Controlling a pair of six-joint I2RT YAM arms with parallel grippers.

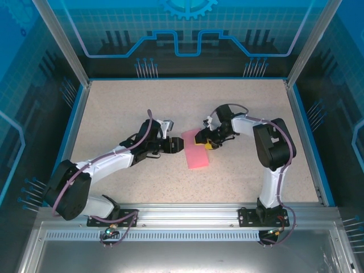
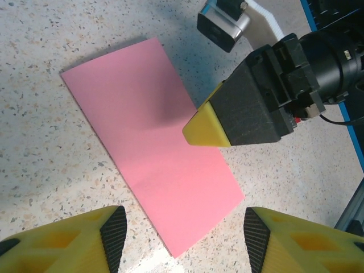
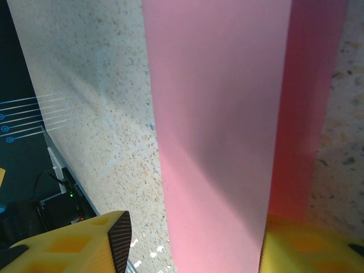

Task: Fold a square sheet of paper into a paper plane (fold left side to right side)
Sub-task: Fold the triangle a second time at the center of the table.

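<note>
Looking down on a speckled beige surface (image 1: 114, 114) ringed by blue walls, I see my two arms reach in from the near edge and meet at its middle. Between them lies the square sheet of paper (image 1: 198, 152), pink face up and flat on the surface. Its outline is a long rectangle rather than a square, so I judge it is already doubled over once. My left fingers (image 1: 175, 146) sit just beside the paper's far left corner. In the left wrist view they are spread wide with nothing between them, and the paper's near corner lies in the gap. My right fingers (image 1: 211, 143) hang over the far end of the paper's right edge. In the right wrist view they also stand well apart, and the pink sheet runs up between them. One finger (image 3: 310, 244) overlaps a darker pink band along that edge, and I cannot tell whether it presses on the paper or hovers just above it. I judge the paper to be very light, thin and limp. It will likely skate on this smooth surface, and any stray crease will stay. I would take it at an edge or corner, easing one finger underneath while my other arm pins the sheet flat, because a pinch in the middle would crumple it.
</note>
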